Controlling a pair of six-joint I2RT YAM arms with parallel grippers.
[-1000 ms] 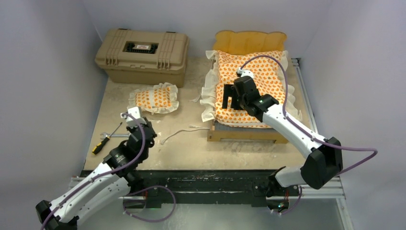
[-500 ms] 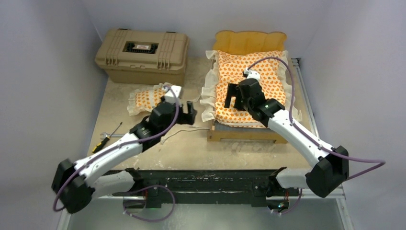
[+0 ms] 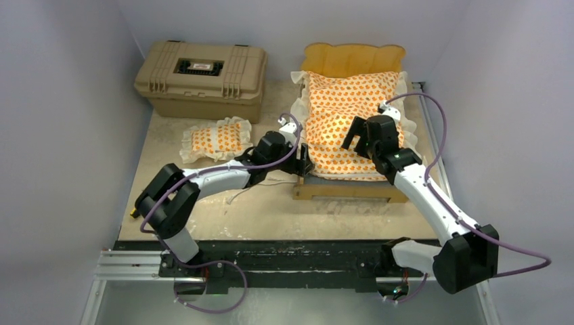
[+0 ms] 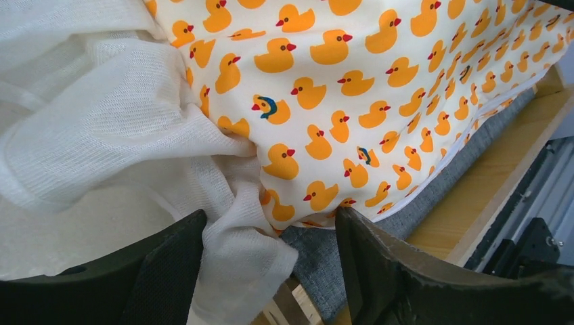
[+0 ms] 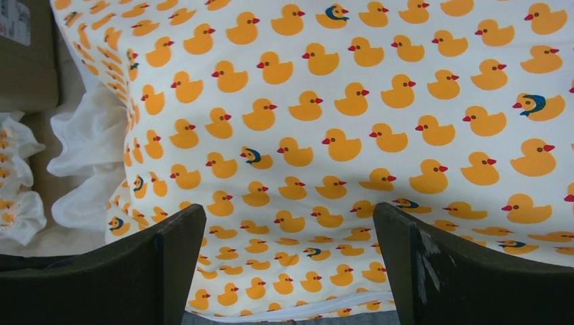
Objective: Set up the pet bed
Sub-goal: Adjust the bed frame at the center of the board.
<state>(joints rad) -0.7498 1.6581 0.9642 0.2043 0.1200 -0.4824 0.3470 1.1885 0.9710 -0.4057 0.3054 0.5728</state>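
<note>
Tan case (image 3: 203,95) label (image 3: 199,67) unreadable; mattress (image 3: 338,115) printed with ducks.

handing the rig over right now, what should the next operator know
Left gripper: open, at the mattress cushion's near-left corner, white ruffle loose between its jaws.
Right gripper: open, above the cushion, holding nothing.
Done: cushion lies on the bed frame.
To do: tidy the ruffle on the left side; the pillow lies on the table left of the bed, not yet placed on it.
</note>
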